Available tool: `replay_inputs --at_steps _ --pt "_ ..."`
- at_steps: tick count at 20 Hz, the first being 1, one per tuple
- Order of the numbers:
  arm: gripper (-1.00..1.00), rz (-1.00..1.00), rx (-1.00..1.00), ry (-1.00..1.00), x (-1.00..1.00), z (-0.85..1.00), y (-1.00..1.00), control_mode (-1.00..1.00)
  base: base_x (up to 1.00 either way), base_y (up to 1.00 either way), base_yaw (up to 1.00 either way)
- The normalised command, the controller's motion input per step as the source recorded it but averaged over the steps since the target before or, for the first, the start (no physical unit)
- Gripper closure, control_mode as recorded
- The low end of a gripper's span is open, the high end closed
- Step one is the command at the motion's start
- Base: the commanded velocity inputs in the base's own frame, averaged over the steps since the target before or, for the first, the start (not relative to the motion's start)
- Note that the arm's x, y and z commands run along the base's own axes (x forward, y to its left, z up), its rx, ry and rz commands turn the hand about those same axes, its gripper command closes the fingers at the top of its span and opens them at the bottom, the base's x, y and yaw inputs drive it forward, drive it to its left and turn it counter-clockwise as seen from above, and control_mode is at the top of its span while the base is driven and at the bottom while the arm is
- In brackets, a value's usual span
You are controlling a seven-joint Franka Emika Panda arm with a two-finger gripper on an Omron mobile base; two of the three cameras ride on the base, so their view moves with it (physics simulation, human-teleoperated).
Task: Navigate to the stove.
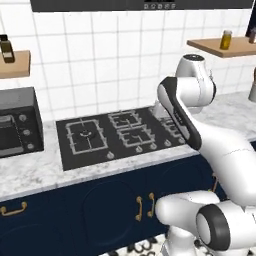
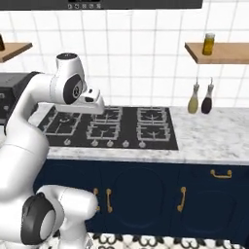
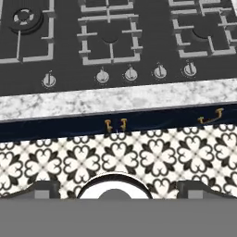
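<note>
Marble counter (image 2: 209,138): stove (image 2: 114,127) set in, toaster oven (image 1: 17,122) left, two bottles (image 2: 200,98) right.

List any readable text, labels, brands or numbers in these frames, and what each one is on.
No text can be read in any view.
Range hood control panel: small pale marks, too small and blurred to read.
Stove knobs: no legible markings.
Toaster oven: dials without readable labels.
Bottles on the counter and jar on the shelf: no visible labels.
</note>
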Motion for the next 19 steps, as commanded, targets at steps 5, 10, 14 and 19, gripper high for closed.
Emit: replay_inputs --at_steps 5,10,14,19 --pt "-1.00 0.00 0.00 0.00 0.00 0.00 0.00 1.00 0.74 0.34 0.01" --pt "-1.00 0.00 0.00 0.00 0.00 0.00 0.00 1.00 0.57 0.40 0.02" --pt "-1.00 0.00 0.00 0.00 0.00 0.00 0.00 1.00 0.47 0.37 0.02" --pt "-1.00 0.00 0.00 0.00 0.00 0.00 0.00 1.00 0.30 -0.10 0.13"
